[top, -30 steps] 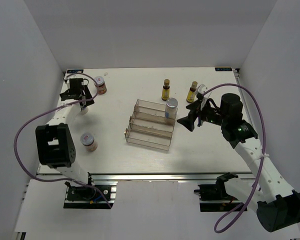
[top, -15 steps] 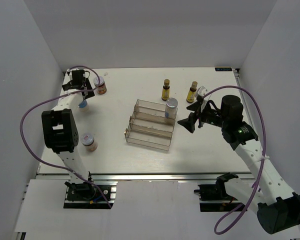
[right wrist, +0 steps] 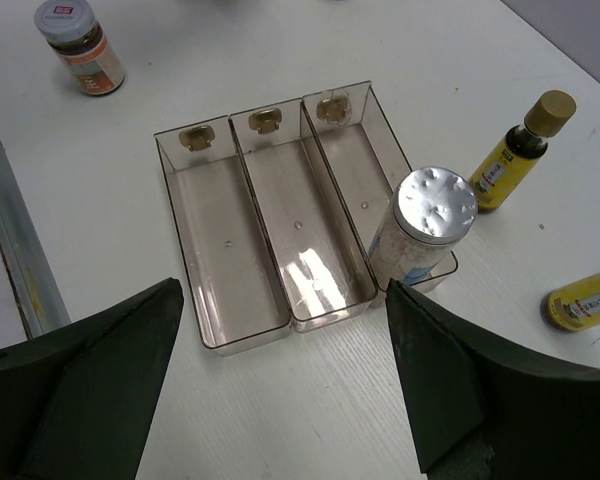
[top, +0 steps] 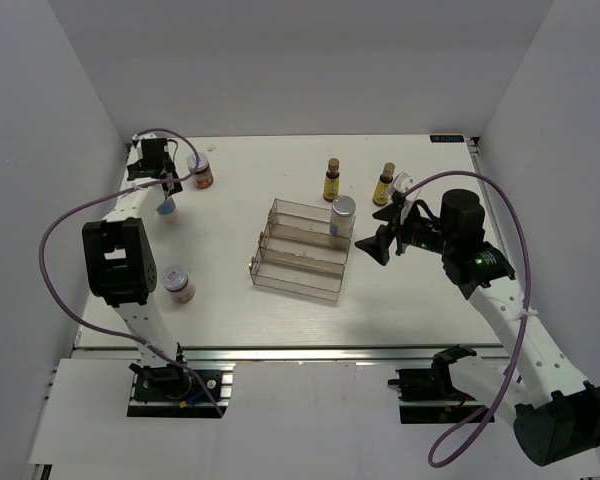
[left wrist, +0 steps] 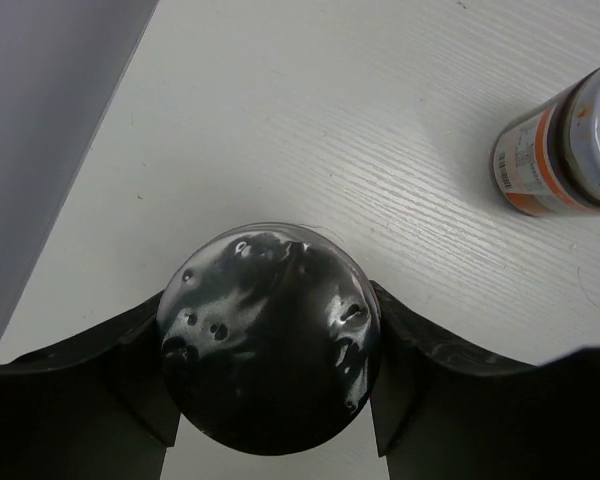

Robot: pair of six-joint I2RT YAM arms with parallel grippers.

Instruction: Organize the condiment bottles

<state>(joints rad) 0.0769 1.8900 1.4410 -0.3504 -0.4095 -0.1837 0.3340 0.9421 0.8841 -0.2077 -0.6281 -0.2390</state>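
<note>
At the table's far left my left gripper (top: 165, 198) is shut on a white condiment bottle (top: 167, 211). In the left wrist view its shiny cap (left wrist: 270, 340) fills the gap, and both fingers (left wrist: 130, 370) press its sides. A red-labelled jar (top: 200, 171) (left wrist: 565, 140) stands just beyond it, and another (top: 178, 283) (right wrist: 80, 45) stands nearer the front. A second white bottle (top: 342, 215) (right wrist: 425, 225) stands in the far compartment of the clear rack (top: 300, 256) (right wrist: 230, 250). Two amber bottles (top: 332, 180) (top: 384, 185) stand behind the rack. My right gripper (top: 372, 243) (right wrist: 285, 300) hovers open to the right of the rack, holding nothing.
White walls close in the table on the left, back and right. The left wall runs close beside the gripped bottle. One amber bottle (right wrist: 520, 150) stands upright and the other (right wrist: 585, 300) shows at the right edge of the right wrist view.
The left arm shifted a little at the far left over the white bottle, and its jaws have closed onto the cap. The right arm has hardly moved.
</note>
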